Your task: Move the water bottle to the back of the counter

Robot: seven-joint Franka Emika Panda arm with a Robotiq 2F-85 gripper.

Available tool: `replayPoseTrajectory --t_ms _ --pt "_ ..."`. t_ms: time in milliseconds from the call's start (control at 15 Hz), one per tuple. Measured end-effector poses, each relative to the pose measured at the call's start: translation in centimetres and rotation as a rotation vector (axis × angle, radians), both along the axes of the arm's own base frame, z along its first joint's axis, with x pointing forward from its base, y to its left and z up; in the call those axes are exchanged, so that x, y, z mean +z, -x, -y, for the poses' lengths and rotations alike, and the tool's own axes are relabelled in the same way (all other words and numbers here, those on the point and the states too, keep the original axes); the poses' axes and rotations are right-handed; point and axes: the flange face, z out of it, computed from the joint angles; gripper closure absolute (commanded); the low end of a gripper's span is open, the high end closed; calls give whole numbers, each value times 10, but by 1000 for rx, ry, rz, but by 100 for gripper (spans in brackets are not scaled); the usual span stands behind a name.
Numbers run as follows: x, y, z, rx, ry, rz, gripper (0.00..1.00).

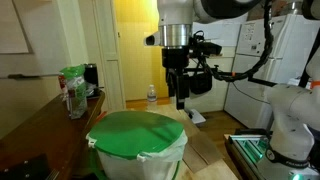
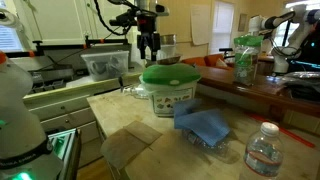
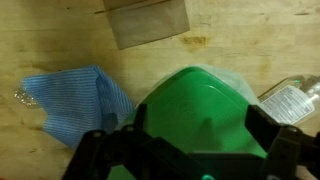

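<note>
Water bottle [image 2: 264,150], gripper [image 1: 181,100] above green-lidded bin [image 1: 137,135], jaws seemingly apart

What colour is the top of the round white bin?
Green, a plain solid green. The bin's top shows best in the first exterior view.

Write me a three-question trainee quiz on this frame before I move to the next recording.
1. Multiple choice: what does the tool hang over?
A) blue cloth
B) green-lidded bin
C) green-and-white bag
2. Fill in: the water bottle stands upright with its white ____ on.
3. True or false: the tool is shut on the water bottle.

Key: 1 B. 2 cap. 3 false; in the wrist view the fingers stand wide apart and hold nothing.
</note>
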Motion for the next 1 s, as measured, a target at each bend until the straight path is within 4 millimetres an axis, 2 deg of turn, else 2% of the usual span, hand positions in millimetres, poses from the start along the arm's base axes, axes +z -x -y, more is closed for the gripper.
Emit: replayPoseTrajectory --t_ms 467,600,733,867,1000 --pt "0 0 0 0 0 0 0" --pt "1 0 10 -52 -10 3 0" --pt "4 4 47 -153 -35 9 0" --pt "5 19 100 -264 -67 14 0" --pt "3 45 160 -383 -108 22 0"
